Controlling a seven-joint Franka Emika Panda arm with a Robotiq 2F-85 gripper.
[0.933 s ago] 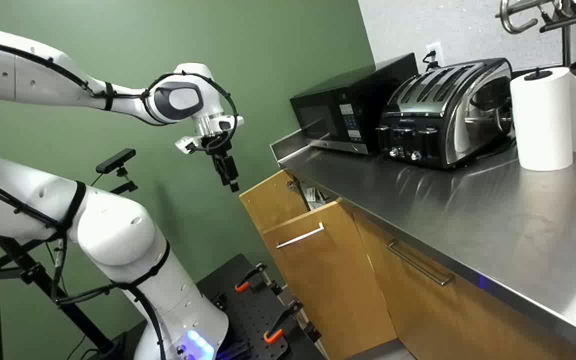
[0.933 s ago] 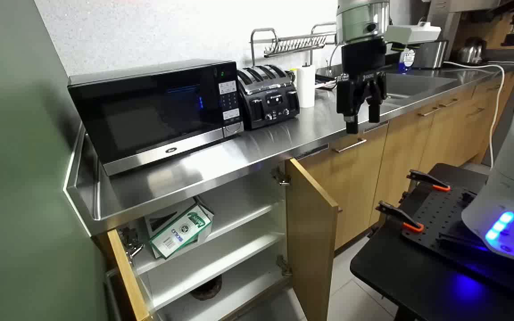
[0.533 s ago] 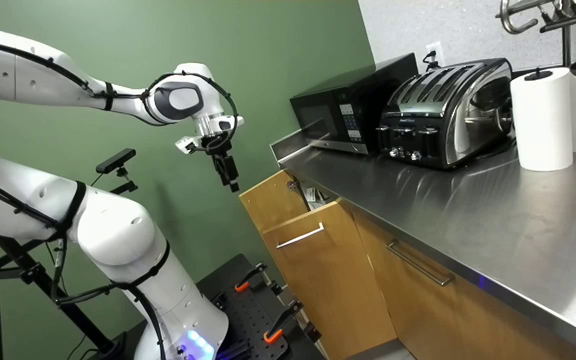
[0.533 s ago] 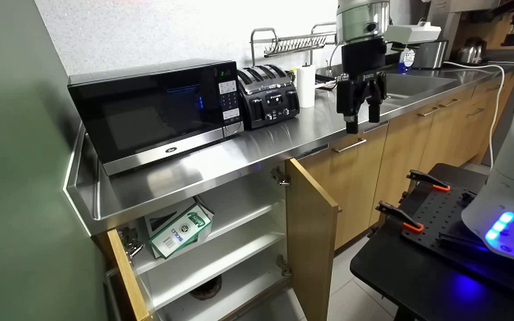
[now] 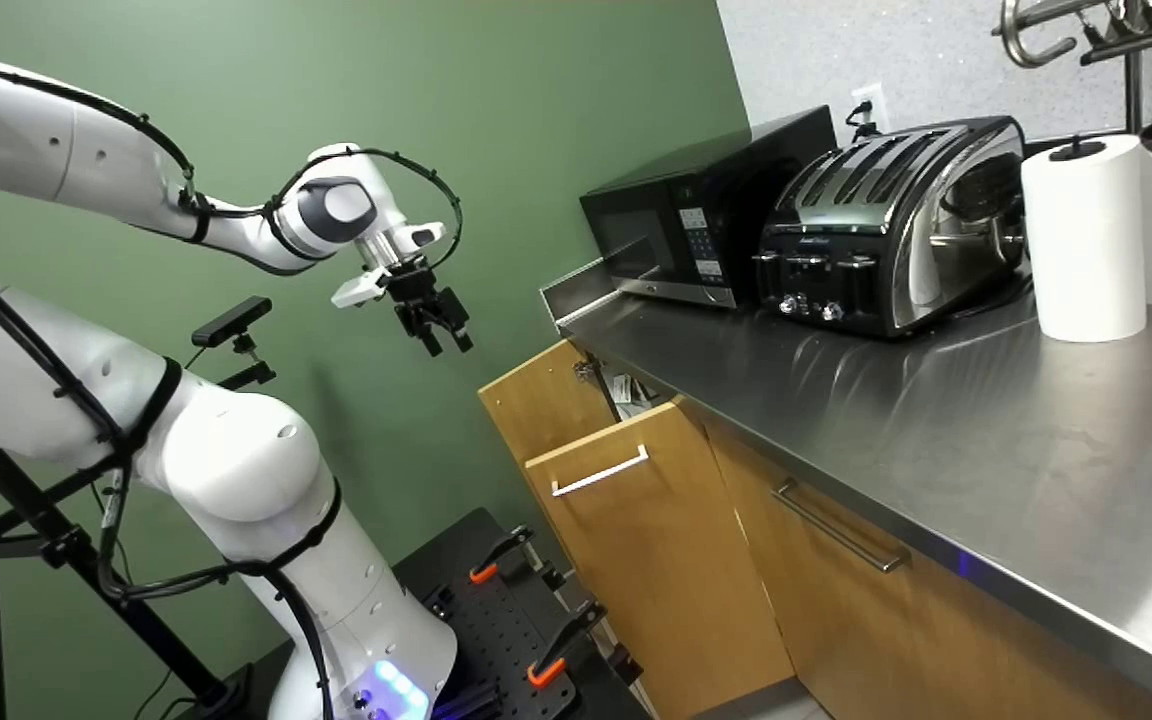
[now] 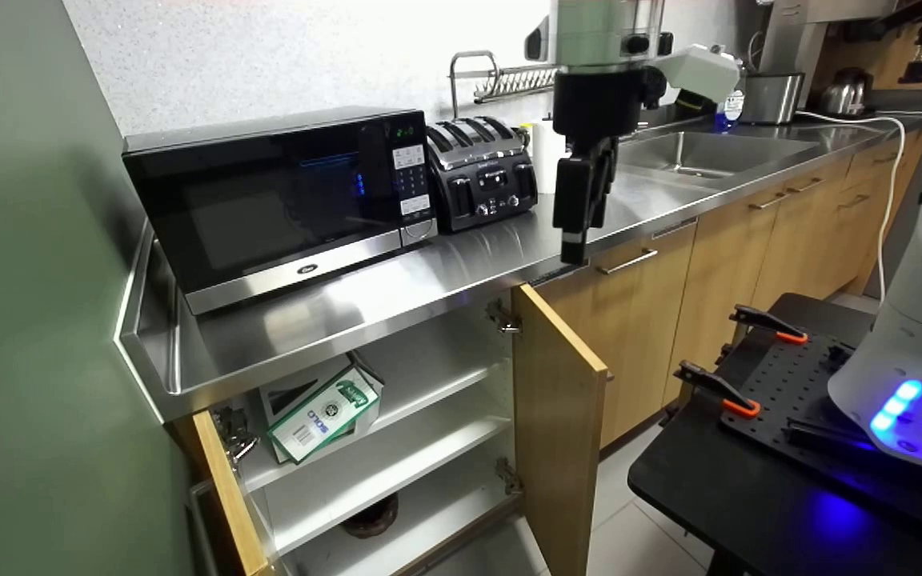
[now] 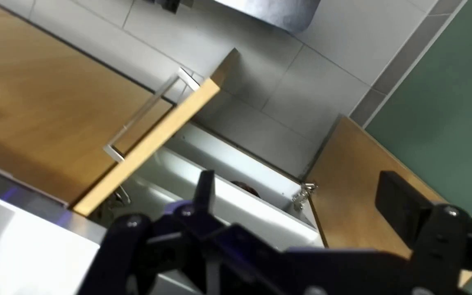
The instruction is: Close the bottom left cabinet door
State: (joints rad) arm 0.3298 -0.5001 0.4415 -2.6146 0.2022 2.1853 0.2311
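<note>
Wrist view shows me the black two-fingered claw [image 7: 297, 180] spread wide apart, while the flat, rectangular, light-brown wooden bottom left cabinet door [image 7: 352, 196] stands open below the long silver steel worktop [image 7: 27, 254].

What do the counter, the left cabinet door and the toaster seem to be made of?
The counter looks like satin stainless steel, given its grey sheen and streaky reflections. The left door seems wood or veneered board, satin: a smooth, light brown face. The toaster looks like polished metal, its side showing bright reflections; the black front may be plastic.
</note>
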